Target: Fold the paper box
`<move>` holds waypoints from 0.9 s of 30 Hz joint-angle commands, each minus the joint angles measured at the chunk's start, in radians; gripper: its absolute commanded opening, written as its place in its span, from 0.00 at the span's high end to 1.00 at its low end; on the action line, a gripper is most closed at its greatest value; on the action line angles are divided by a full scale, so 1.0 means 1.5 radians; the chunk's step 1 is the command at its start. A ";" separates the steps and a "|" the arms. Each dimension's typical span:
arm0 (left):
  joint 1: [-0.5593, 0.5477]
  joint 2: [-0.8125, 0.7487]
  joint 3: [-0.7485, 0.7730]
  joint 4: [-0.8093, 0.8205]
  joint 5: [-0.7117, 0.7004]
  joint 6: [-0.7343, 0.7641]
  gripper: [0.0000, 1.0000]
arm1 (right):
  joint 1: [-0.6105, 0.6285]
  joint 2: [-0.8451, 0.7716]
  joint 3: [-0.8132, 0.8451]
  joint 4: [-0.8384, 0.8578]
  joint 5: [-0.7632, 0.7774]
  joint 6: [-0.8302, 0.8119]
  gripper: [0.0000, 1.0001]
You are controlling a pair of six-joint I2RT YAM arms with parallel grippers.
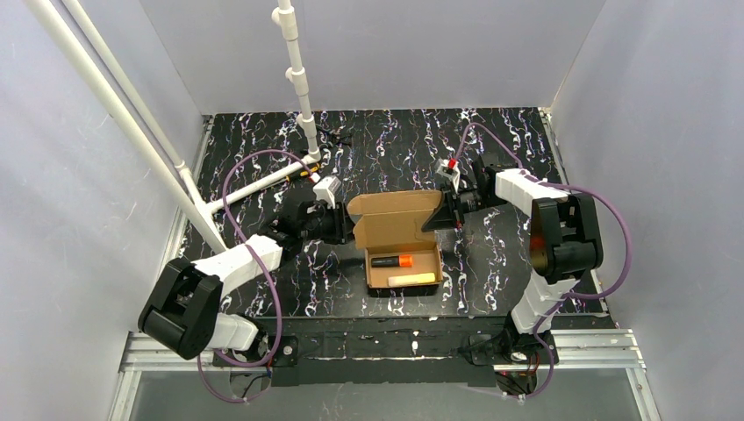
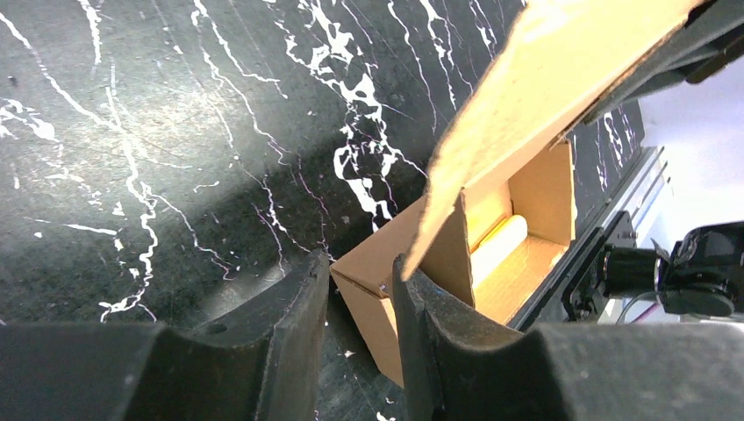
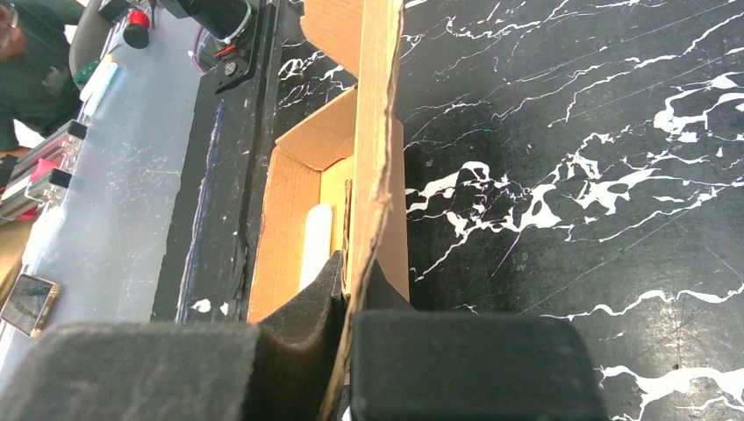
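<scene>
although the plain brown cardboard paper box stands formed in the middle of the black white-veined table, between the two arms, its lid is not yet down. so i judge the task mostly done: base and walls are up, and what seems left is swinging the lid over and tucking its flaps in. the lid rises from the far wall, roughly upright and leaning a little, with a side flap at each end. inside lie a small black-and-orange marker and a pale stick along the near wall. the right gripper is pinching the lid's right edge, the cardboard squeezed between its pads. the left gripper sits at the box's far left corner, its fingers partly spread with that corner in the gap, and no grip shows there.
</scene>
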 commanded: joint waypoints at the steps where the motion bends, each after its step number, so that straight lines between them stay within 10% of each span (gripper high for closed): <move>1: -0.017 -0.021 0.017 0.003 0.036 0.040 0.67 | 0.005 0.004 0.024 0.002 -0.003 0.008 0.99; 27: -0.015 -0.120 -0.062 0.022 0.124 0.031 0.45 | 0.007 -0.002 0.022 0.015 0.012 0.031 0.99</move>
